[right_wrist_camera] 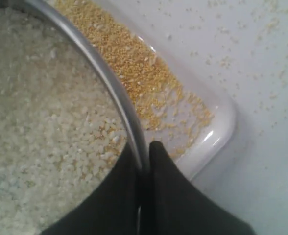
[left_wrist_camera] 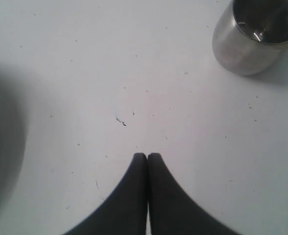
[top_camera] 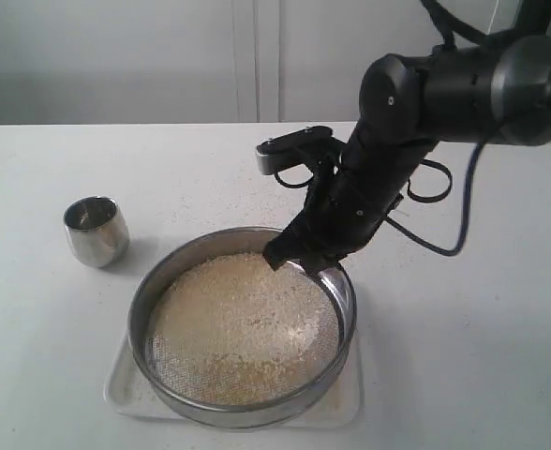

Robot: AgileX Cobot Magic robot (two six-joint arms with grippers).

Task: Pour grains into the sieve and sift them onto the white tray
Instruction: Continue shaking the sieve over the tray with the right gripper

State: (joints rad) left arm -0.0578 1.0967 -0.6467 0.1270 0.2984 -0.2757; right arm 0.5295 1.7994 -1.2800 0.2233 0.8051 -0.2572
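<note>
White table (top_camera: 41, 356), scattered grains (right_wrist_camera: 225, 61), pale wall (top_camera: 116, 56)

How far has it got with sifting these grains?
Pouring looks done: the small steel cup stands aside, and whitish grains fill the round steel sieve. Sifting is underway: the right hand pinches its rim, and fine yellow grains lie on the white plastic tray. Left: probably shaking through any remaining yellow.

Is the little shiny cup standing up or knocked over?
Standing up. The cup sits on its base on the table, open mouth facing up.
</note>
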